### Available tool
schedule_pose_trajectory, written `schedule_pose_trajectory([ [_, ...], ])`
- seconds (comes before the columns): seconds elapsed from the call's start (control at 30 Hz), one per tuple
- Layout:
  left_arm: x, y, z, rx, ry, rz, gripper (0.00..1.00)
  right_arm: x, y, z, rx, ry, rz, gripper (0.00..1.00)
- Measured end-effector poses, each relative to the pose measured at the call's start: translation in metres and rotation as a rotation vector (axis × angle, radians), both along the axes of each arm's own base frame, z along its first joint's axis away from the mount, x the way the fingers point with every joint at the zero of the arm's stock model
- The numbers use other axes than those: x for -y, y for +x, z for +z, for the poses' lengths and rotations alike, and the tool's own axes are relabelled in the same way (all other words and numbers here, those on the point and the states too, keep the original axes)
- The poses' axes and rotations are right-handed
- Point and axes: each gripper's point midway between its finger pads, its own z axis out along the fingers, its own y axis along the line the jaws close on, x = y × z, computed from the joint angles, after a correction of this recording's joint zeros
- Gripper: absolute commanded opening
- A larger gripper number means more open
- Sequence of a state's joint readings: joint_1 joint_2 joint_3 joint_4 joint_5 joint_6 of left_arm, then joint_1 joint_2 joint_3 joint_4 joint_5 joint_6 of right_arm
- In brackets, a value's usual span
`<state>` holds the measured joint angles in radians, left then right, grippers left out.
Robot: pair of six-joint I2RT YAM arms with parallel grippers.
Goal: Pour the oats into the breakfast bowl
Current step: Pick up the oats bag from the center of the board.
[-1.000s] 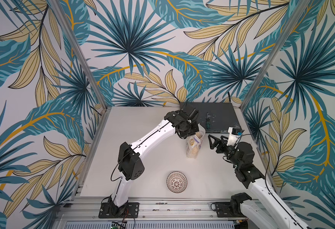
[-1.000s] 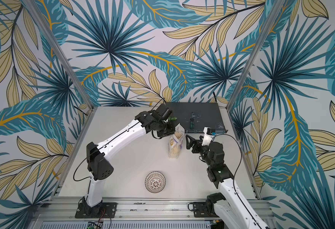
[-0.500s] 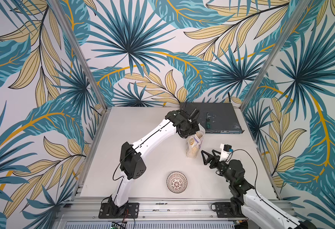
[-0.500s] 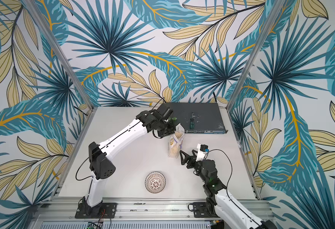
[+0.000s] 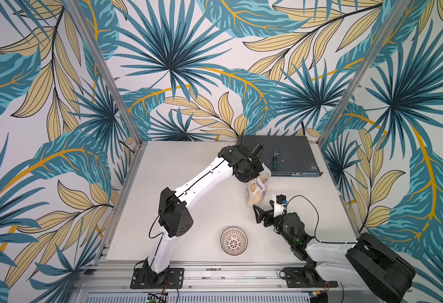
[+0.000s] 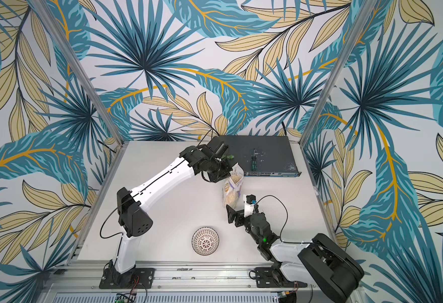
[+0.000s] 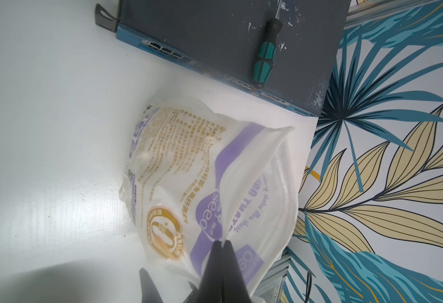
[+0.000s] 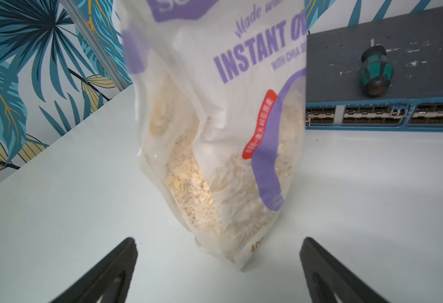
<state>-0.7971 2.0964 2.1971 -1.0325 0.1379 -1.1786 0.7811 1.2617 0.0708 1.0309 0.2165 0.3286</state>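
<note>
The left fingers [image 7: 213, 262] are clenched on the top edge of the oats pouch [image 5: 256, 191], held upright toward the back of the table [image 5: 189, 162] just before a dark network switch [image 5: 293, 154], the right fingers [image 8: 124, 255] stand spread wide just short of its base, and the breakfast bowl [image 5: 233, 240] sits well apart near the front edge.

Lab booth: leaf-print walls [image 5: 170, 68], aluminium rail [image 5: 228, 274]

Matt frosted plastic oats pouch [image 8: 223, 126], smooth matt white tabletop [image 5: 189, 170], scuffed dark metal switch [image 5: 291, 154]
</note>
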Motion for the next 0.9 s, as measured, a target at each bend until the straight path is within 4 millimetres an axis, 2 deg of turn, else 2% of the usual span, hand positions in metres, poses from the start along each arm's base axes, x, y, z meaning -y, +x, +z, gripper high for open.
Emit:
schedule_pose_trajectory([
  [0.57,-0.026,-0.011,-0.001,-0.071,0.03,0.208,0.0,-0.025,0.0,-0.028,0.056,-0.064,0.06,1.0],
  [0.9,-0.046,-0.022,0.005,-0.093,0.047,0.355,0.0,-0.044,0.005,-0.024,0.106,-0.065,0.096,1.0],
])
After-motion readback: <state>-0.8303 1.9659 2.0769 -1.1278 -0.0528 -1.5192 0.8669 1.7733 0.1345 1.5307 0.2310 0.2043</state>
